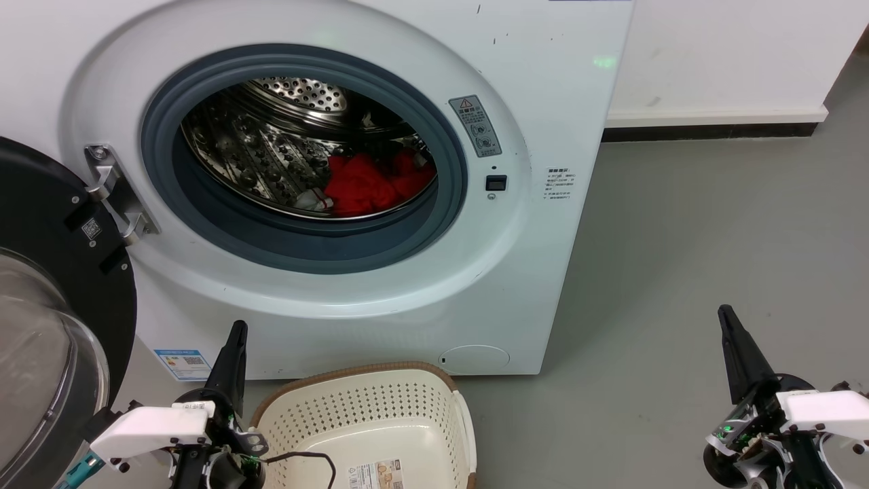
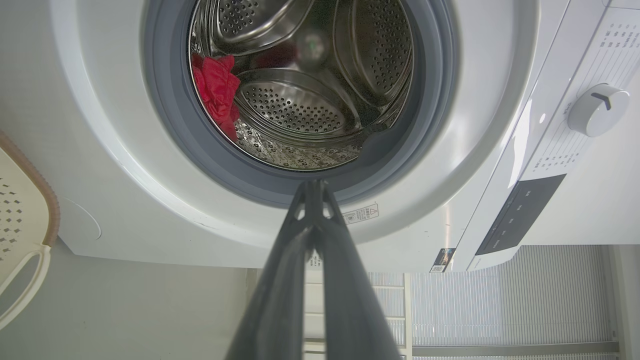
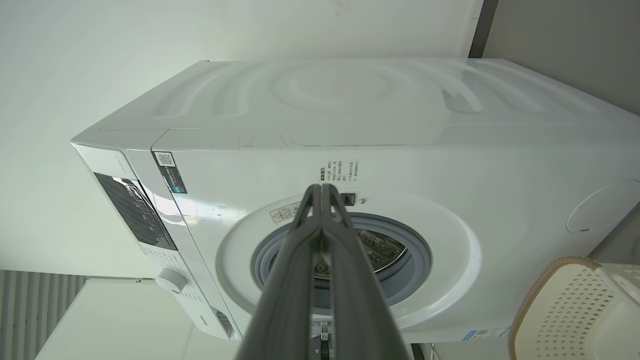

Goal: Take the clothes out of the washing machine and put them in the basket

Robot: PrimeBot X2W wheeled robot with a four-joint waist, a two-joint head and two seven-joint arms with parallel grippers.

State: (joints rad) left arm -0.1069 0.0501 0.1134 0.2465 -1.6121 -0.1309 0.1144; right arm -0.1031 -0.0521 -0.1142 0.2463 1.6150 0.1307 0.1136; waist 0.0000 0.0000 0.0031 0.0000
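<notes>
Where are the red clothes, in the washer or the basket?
In the washing machine: the clothes lie bunched in its steel drum. The basket shows none in its visible part.

Left gripper [image 1: 237, 327], right gripper [image 1: 725, 311]: long tapered matte-black fingers, small cutouts near tips. White boxy wrist housings [image 1: 153, 428], dark screws. Black cable [image 1: 305, 454] looped off left wrist. Green LED [image 1: 726, 429] on right wrist, teal trim [image 1: 81, 468] left.

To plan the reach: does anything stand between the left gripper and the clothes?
Nothing visible does. The door stands open at the left, and the opening inside the seal is free. The left gripper is low by the basket; the clothes lie behind the seal's lower lip.
</notes>
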